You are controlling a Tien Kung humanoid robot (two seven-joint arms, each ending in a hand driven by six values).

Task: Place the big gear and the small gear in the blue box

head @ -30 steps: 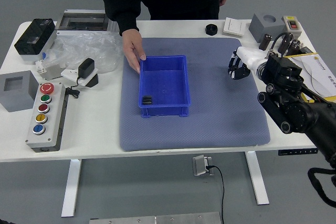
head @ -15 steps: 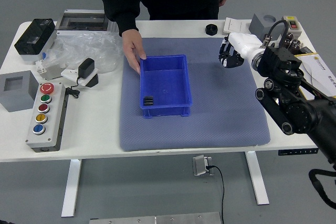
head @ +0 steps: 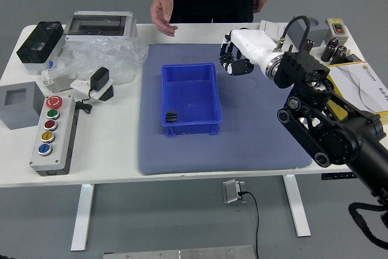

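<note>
You are hovering the right hand (head: 237, 57) above the blue mat (head: 260, 141), and you are not getting a view that settles whether it is open, closed or clamped on a gear, so be checking that first. Just left of it and nearer the robot, the blue box (head: 191, 130) is sitting upright, its far right corner lying closest to the hand. If you are carrying a gear, you are probably wanting to be moving left and a little nearer, clearing that corner, then lowering over the bare floor right of the black ribbed piece (head: 171, 116) before letting go. That piece, likely one of the gears, is resting inside the near left corner, farther from the hand; its size and shape are staying hard to judge. Beyond the hand, to its far left, a person's hand (head: 163, 13) is hanging open by the table's far edge, so be giving it room; the person's other hand (head: 260, 0) is hanging at their side, beyond and slightly right of yours. Your hand is hiding its own underside and whatever is lying behind it, so you are not placing the other gear with certainty, and the picture's right edge is cutting off the right arm (head: 339, 134).
</note>
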